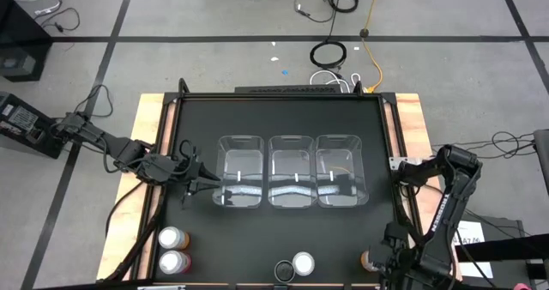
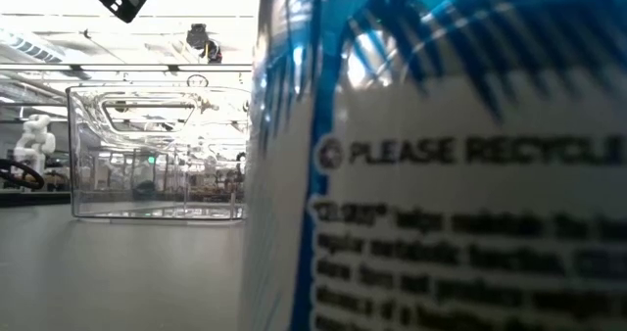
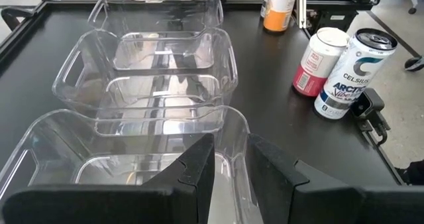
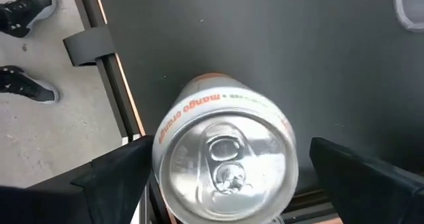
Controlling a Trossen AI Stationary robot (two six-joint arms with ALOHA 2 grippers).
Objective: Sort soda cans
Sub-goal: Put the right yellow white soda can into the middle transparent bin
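High view: three clear plastic bins [image 1: 296, 183] sit side by side in the middle of the black table [image 1: 283, 118], none with a can in it. The left gripper [image 1: 199, 185] hovers at the near corner of the leftmost bin [image 1: 239, 184]; in its wrist view the fingers [image 3: 192, 174] straddle that bin's rim, close together with only a narrow gap, and whether they pinch the plastic I cannot tell. The right gripper [image 4: 225, 168] is at the table's front right corner, spread wide on either side of an upright orange can [image 4: 224, 159] labelled "mango orange", its pads clear of the can's sides. An orange can and a pink can [image 1: 173, 250] stand touching each other near the front left edge, and a silver-topped can [image 1: 303, 262] stands at the front middle beside a dark-topped can [image 1: 284, 270]. In the low view a blue and white can [image 2: 441, 155] fills most of the picture, with a bin behind it to the left. A person's black shoes [image 4: 26, 12] show on the floor beside the table.
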